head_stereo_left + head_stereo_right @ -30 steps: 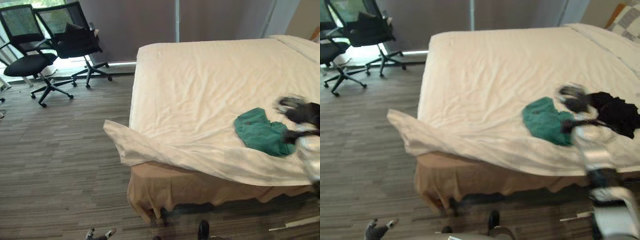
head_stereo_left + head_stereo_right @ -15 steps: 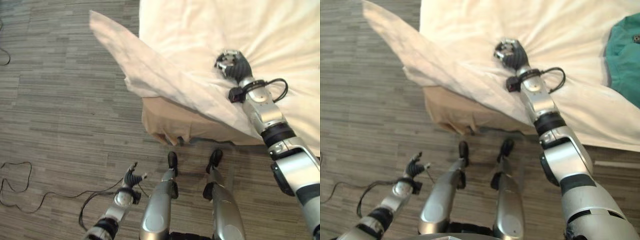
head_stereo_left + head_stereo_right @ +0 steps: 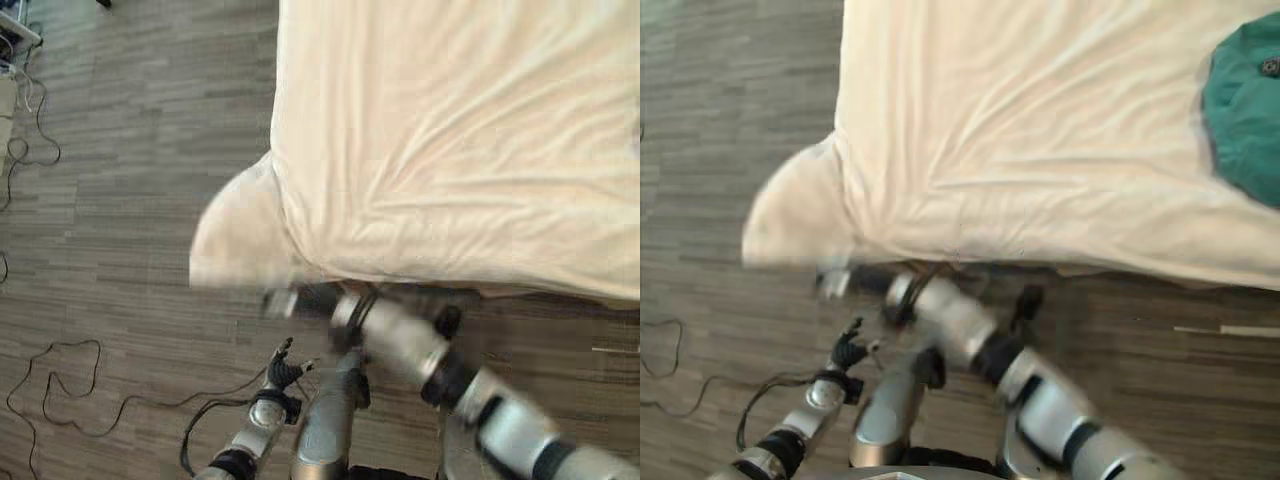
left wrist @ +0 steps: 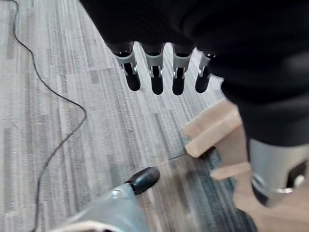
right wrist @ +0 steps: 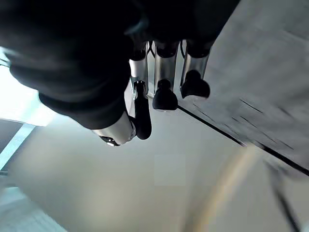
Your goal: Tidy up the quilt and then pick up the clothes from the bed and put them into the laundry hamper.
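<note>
Cream quilt (image 3: pixel 450 150) covers the bed; its loose corner (image 3: pixel 235 235) droops at 9 o'clock. Right hand (image 3: pixel 290 302), fingers relaxed and empty, sits just below, farther out than the slack left hand (image 3: pixel 283 368).

Two silver-grey arms, rounded segments split by dark bands at joints. Left hand (image 3: pixel 284 369): slim silver fingers (image 4: pixel 153 67), dark oval tips, dark ribbed cover over back and wrist. Right hand (image 5: pixel 145 113): same build (silver fingers, black rounded tips, glossy dark cover); silver metal cylinder beside the cover. Dark collar with small fitting rings left wrist.
</note>
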Controlling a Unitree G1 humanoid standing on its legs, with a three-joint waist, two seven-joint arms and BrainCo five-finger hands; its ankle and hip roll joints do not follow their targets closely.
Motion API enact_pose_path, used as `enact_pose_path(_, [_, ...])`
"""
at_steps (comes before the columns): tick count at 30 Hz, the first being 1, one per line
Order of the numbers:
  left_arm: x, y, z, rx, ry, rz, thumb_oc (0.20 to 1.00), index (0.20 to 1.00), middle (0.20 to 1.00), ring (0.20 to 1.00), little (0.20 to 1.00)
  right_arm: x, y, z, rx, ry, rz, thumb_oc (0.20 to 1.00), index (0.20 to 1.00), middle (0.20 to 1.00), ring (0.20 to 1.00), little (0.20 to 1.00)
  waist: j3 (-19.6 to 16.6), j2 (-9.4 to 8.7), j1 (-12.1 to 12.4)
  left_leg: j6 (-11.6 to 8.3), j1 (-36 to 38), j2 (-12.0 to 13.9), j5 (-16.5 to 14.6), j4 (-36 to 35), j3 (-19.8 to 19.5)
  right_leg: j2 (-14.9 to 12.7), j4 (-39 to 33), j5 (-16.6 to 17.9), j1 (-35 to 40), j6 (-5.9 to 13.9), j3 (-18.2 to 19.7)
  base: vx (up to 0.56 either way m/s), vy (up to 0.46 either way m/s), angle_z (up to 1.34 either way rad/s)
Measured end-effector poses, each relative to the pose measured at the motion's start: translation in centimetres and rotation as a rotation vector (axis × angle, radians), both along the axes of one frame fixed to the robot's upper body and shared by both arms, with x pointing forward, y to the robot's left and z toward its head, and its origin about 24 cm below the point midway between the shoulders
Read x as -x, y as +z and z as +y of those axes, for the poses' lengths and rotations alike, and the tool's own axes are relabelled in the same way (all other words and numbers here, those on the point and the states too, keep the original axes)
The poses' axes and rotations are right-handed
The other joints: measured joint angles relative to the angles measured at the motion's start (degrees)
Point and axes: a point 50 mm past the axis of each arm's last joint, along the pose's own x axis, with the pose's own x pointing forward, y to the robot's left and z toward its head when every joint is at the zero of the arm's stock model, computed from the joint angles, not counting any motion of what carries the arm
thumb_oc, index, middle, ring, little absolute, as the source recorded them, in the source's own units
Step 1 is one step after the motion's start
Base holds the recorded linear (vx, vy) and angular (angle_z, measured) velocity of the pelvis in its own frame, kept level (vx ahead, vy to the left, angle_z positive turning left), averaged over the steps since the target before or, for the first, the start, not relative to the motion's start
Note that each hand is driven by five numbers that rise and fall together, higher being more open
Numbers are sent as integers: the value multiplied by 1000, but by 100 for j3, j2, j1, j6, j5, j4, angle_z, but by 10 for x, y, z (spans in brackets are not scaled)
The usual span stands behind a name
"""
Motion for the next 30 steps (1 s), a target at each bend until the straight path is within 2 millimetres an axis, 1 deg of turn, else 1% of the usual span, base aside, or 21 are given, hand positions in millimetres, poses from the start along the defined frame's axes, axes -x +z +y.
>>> enact_pose_path(1, [-5, 3, -4, 7, -4, -13, 1000, 1000, 1000, 1000, 1000, 23, -18, 6, 53, 89, 67, 200, 200, 200, 200, 200, -6, -13, 39, 0, 48, -3, 0, -2, -12, 2, -61, 18, 88, 22, 2, 21, -16, 8])
enact_pose_path(2, [-5, 3, -2, 3, -1, -13, 1000, 1000, 1000, 1000, 1000, 33, -21, 8, 32, 104, 94, 200, 200, 200, 200, 200, -22, -49, 50, 0, 96, -4, 0, -4, -20, 8, -104, 32, 164, 40, -9, 40, -42, 5])
enact_pose_path(3, [4, -3, 8, -20, 24, 27, 1000, 1000, 1000, 1000, 1000, 39, -21, 9, 36, 144, 89, 200, 200, 200, 200, 200, -97, -203, 49, -6, 209, -5, -5, -43, 6, 6, -156, 44, 265, 57, -31, 51, -46, -6])
enact_pose_path(4, [11, -7, 14, -34, 39, 48, 1000, 1000, 1000, 1000, 1000, 41, -26, 8, 54, 136, 81, 200, 200, 200, 200, 200, -197, -332, 44, -44, 325, 48, -31, -86, 95, -14, -205, 24, 366, 38, -25, 68, -59, -9])
enact_pose_path(7, [18, -13, 15, -41, 54, 81, 1000, 1000, 1000, 1000, 1000, 38, -43, -6, 81, 82, 67, 200, 200, 200, 200, 200, -309, -492, 49, -10, 633, 90, -78, -151, 131, -12, -371, -6, 714, 92, -161, 63, -63, -10])
enact_pose_path(10, [19, -16, 22, -62, 76, 97, 1000, 1000, 1000, 1000, 1000, 17, -23, -15, -6, 25, -55, 200, 200, 200, 200, 200, -385, -611, 29, -54, 731, 181, -48, -184, 124, 24, -106, -44, 686, 76, -197, 93, -84, 0])
enact_pose_path(11, [21, -17, 24, -69, 78, 106, 1000, 1000, 1000, 1000, 1000, 6, -8, -16, -53, 3, -119, 200, 200, 200, 200, 200, -475, -641, 42, -73, 714, 186, -41, -183, 120, 58, -155, -81, 667, 56, -196, 69, -68, -12])
enact_pose_path(12, [25, -20, 25, -80, 75, 128, 1000, 1000, 1000, 1000, 1000, -9, 21, -17, -167, -62, -217, 200, 200, 200, 200, 200, -585, -643, 30, -84, 702, 186, -33, -187, 126, 126, -275, -83, 679, 60, -158, 73, -85, -22])
enact_pose_path(14, [27, -21, 25, -84, 69, 138, 1000, 1000, 1000, 1000, 1000, -23, 53, -18, -261, -121, -325, 200, 200, 200, 200, 200, -613, -610, -11, -84, 702, 223, -33, -198, 128, 157, -368, -71, 688, 78, -132, 50, -65, -25])
enact_pose_path(15, [26, -21, 25, -86, 69, 140, 1000, 1000, 1000, 1000, 1000, -28, 69, -19, -289, -146, -380, 200, 200, 200, 200, 200, -611, -595, -88, -84, 684, 226, -33, -201, 134, 164, -383, -69, 679, 81, -133, 18, -48, -12])
enact_pose_path(16, [21, -19, 23, -92, 56, 134, 1000, 1000, 1000, 1000, 1000, -37, 95, -19, -348, -207, -452, 200, 200, 200, 200, 200, -604, -569, -243, -88, 627, 182, -26, -186, 136, 161, -382, -63, 624, 89, -124, 17, -58, -7])
enact_pose_path(17, [18, -17, 21, -92, 46, 126, 1000, 1000, 1000, 1000, 1000, -40, 102, -21, -364, -236, -468, 200, 200, 200, 200, 200, -602, -565, -281, -90, 608, 182, -24, -186, 141, 158, -382, -63, 589, 89, -113, 10, -49, -12])
enact_pose_path(19, [12, -14, 15, -96, 5, 105, 1000, 1000, 1000, 1000, 1000, -50, 116, -25, -373, -307, -501, 200, 200, 200, 200, 200, -578, -519, -285, -87, 484, 197, -27, -191, 160, 132, -371, -67, 412, 95, -101, 11, -35, -24])
enact_pose_path(20, [8, -12, 10, -92, -12, 94, 1000, 1000, 1000, 1000, 1000, -54, 119, -29, -376, -344, -513, 200, 200, 200, 200, 200, -534, -435, -284, -82, 411, 233, -22, -218, 162, 144, -313, -86, 335, 120, -122, -8, -29, -7])
enact_pose_path(21, [0, -5, 5, -87, -51, 59, 1000, 1000, 1000, 1000, 1000, -68, 129, -42, -347, -430, -551, 200, 200, 200, 200, 200, -490, -330, -279, -78, 147, 212, 7, -138, 173, 50, 107, -110, -89, 91, -160, -30, 4, 11])
enact_pose_path(24, [-5, -1, 4, -95, -100, 34, 1000, 1000, 1000, 1000, 1000, -91, 141, -59, -287, -546, -597, 200, 200, 200, 200, 200, -423, -184, -263, -102, -218, 127, 46, -112, 138, 38, 246, -96, -525, 99, -99, -38, 17, 1])
enact_pose_path(25, [-4, -2, 4, -95, -109, 43, 1000, 1000, 1000, 1000, 1000, -112, 143, -79, -229, -680, -584, 200, 200, 200, 200, 200, -263, 23, -269, -86, -299, 131, 176, -206, 127, 75, 140, -38, -600, 143, -96, -53, 21, -17])
enact_pose_path(27, [-6, -1, 4, -91, -114, 40, 1000, 1000, 1000, 1000, 1000, -131, 139, -113, -159, -823, -584, 200, 200, 200, 200, 200, -160, 158, -274, -81, -323, 126, 210, -241, 144, 78, 127, 18, -648, 175, -91, -55, 23, -9])
enact_pose_path(28, [-7, 0, 4, -90, -116, 31, 1000, 1000, 1000, 1000, 1000, -136, 138, -124, -138, -850, -592, 200, 200, 200, 200, 200, -137, 207, -283, -81, -355, 121, 210, -242, 139, 76, 129, 17, -677, 172, -84, -72, 45, -5])
enact_pose_path(29, [-13, 5, 5, -73, -116, -2, 1000, 1000, 1000, 1000, 1000, -140, 150, -138, -157, -867, -655, 200, 200, 200, 200, 200, -101, 238, -348, -64, -397, 98, 215, -222, 158, 65, 185, 19, -760, 174, -14, -85, 69, -1])
enact_pose_path(30, [-16, 7, 4, -68, -122, -20, 1000, 1000, 1000, 1000, 1000, -143, 153, -142, -162, -878, -658, 200, 200, 200, 200, 200, -91, 250, -369, -55, -401, 89, 197, -167, 139, 48, 246, 3, -761, 148, 32, -36, 62, -2])
